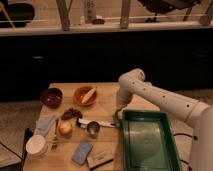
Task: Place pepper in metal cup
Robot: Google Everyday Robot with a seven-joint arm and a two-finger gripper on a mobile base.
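The pincer [119,113] hangs low over the wooden table [107,102], at the left rim of the green tray [150,159]. Whether it is clenched or released I cannot tell. The pepper [117,120] shows as a slim green curve right under it, against the tray's rim. I cannot tell whether it is grasped or lying loose.

The metal cup [93,129] sits to the pincer's left and a little nearer the camera, well apart from it, with a long white utensil behind it reaching back toward the pincer.

Risks, as I judge them:
- The pepper lands on the table here, since the cup is not beneath it.
- The curved pepper bridges the cup's small mouth and tips out.
- The arm nudges the utensil and turns the cup.

Counts:
- One pepper
- One metal cup
- One tray
- One white paper cup [36,145], far left of the pincer
- Two bowls, orange [85,95] and dark red [51,97], beyond and to the left
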